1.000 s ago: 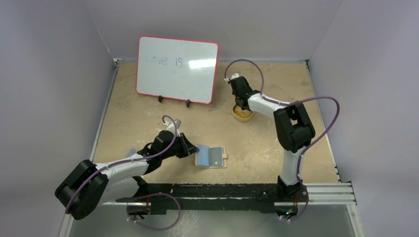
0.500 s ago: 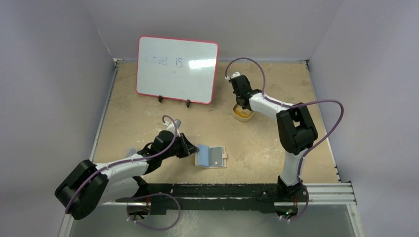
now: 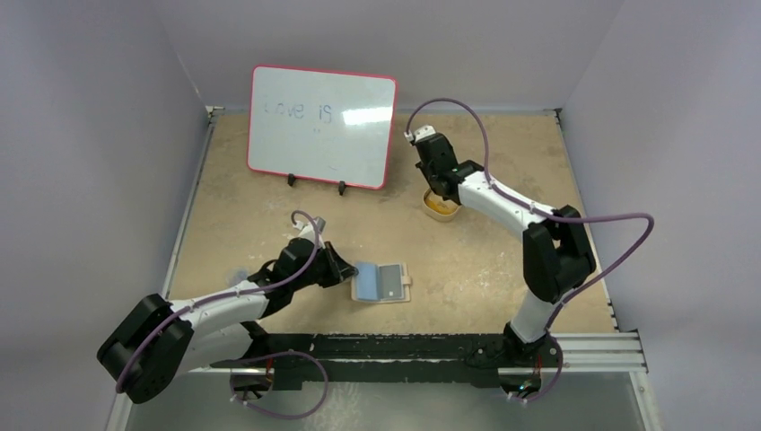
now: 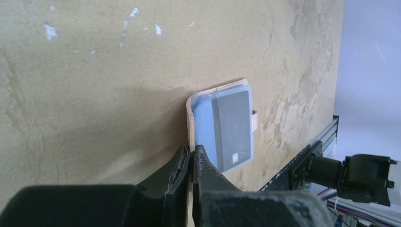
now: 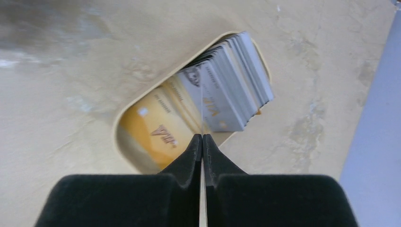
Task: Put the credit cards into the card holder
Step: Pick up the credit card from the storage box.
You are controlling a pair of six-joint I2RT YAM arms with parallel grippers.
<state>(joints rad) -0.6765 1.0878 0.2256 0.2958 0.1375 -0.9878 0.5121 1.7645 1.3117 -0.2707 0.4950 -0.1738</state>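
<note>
The tan card holder [image 3: 406, 285] lies open on the table, with one grey card [image 3: 390, 281] in its bluish inner pocket [image 4: 203, 127]. My left gripper [image 3: 345, 272] is shut on the holder's tan left edge [image 4: 191, 123]. My right gripper [image 3: 438, 191] is at the back over the tan oval dish [image 3: 446, 214]. Its jaws are shut on one credit card seen edge-on [image 5: 202, 111]. This card is lifted above a packed row of grey credit cards [image 5: 236, 85] in the dish. An orange card [image 5: 161, 127] lies flat in the dish.
A red-rimmed whiteboard [image 3: 321, 126] stands on two feet at the back left. The dish rim [image 5: 118, 137] curves round the cards. A black rail [image 3: 404, 346] runs along the near table edge, and purple walls close in both sides.
My right gripper has closed from half open onto a card from the dish, and its elbow has swung out to the right. The left arm and the card holder have moved slightly to the left.
</note>
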